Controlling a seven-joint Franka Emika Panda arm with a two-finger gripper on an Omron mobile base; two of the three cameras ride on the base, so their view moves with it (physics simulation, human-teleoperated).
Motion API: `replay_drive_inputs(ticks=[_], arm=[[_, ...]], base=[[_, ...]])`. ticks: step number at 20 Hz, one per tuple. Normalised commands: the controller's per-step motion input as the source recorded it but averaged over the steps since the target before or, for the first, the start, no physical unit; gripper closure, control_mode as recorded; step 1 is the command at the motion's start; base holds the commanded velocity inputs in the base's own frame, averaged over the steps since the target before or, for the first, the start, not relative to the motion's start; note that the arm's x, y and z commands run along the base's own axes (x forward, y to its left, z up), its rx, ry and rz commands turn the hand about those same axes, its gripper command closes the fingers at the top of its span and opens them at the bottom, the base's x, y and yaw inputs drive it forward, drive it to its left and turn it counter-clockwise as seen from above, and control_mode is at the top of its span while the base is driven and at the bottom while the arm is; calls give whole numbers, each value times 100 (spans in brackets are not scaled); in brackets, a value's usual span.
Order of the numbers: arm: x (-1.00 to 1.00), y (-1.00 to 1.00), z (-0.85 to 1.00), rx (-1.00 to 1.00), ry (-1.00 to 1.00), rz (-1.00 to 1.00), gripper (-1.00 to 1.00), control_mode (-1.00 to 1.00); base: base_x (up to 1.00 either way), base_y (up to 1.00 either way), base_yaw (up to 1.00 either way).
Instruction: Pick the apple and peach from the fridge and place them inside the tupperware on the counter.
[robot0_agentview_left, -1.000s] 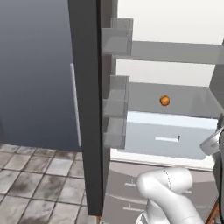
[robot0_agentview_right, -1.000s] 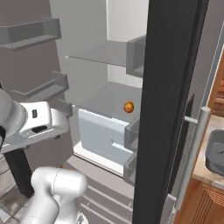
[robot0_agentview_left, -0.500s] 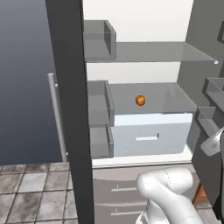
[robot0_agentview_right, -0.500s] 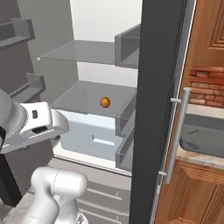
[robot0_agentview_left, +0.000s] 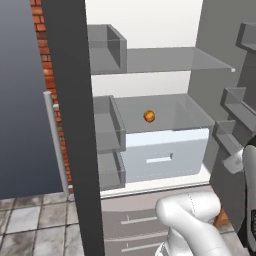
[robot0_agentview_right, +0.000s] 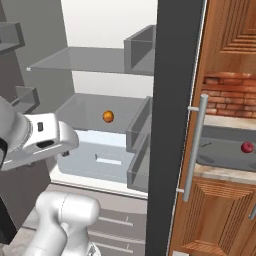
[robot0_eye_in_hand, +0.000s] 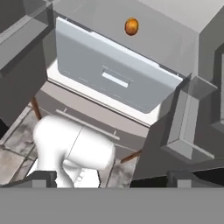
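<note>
Right base view: apple (robot0_agentview_right: 247, 147) already sits in the tupperware (robot0_agentview_right: 220, 155) on the worktop (robot0_agentview_right: 227, 173), peach (robot0_agentview_right: 108, 116) waits on the fridge (robot0_agentview_right: 172, 100) shelf, tool (robot0_eye_in_hand: 112, 178) spread empty, presumably ready for it.

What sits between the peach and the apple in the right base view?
In the right base view, the open fridge door with its silver bar handle stands edge-on between the peach, on the shelf above the drawer, and the apple in the tupperware.
</note>
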Motion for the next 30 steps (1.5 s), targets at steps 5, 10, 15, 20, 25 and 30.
replay_drive_inputs(ticks=[5,10,15,20,25,30], arm=[[71,13,0,0,-7,-5,-100,-100],[78,17,-7,0,-10,-2,-100,-100],[81,5,-34,2,-7,-2,-100,-100],[70,0,-43,11,-12,-5,-100,-100],[51,0,-21,20,-1,-6,-100,-100],[64,3,-6,9,0,-1,-100,-100]], base=[[0,0,0],[0,0,0],[0,0,0],[0,0,0],[0,0,0],[0,0,0]])
